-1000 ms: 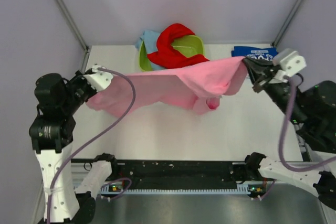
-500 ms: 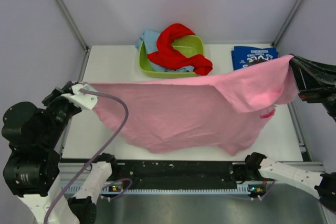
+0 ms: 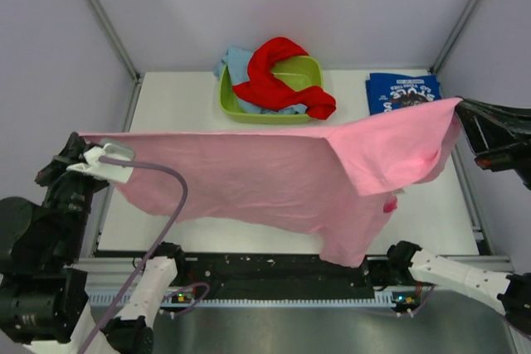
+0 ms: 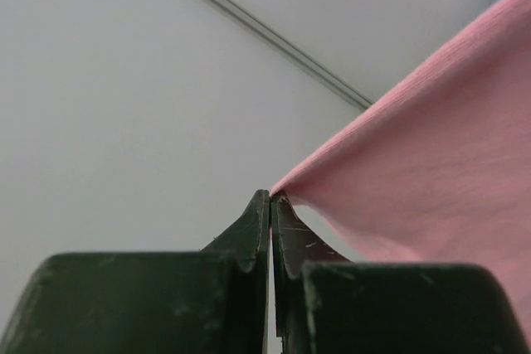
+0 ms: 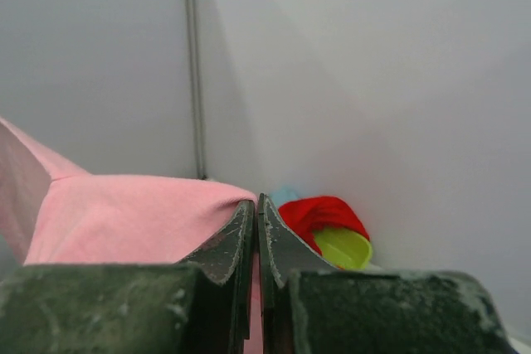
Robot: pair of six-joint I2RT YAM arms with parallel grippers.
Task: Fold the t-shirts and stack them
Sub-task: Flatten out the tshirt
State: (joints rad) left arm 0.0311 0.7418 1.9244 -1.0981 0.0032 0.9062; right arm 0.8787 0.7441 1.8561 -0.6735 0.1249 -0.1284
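Across mid-frame, the left gripper [image 4: 270, 196] and right gripper [image 5: 257, 201], each pinched shut on a corner, stretch the plain pink cloth t-shirt [image 3: 265, 176] aloft. A red shirt [image 3: 278, 68] and a light blue shirt [image 3: 235, 62] lie unfolded in the lime plastic tub [image 3: 249, 115]; only the navy printed shirt [image 3: 402, 91] looks folded.

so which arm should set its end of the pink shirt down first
Probably left: its fingers pinch a flat, taut corner of the pink shirt near bare table; the right end hangs doubled over, close to the navy shirt.
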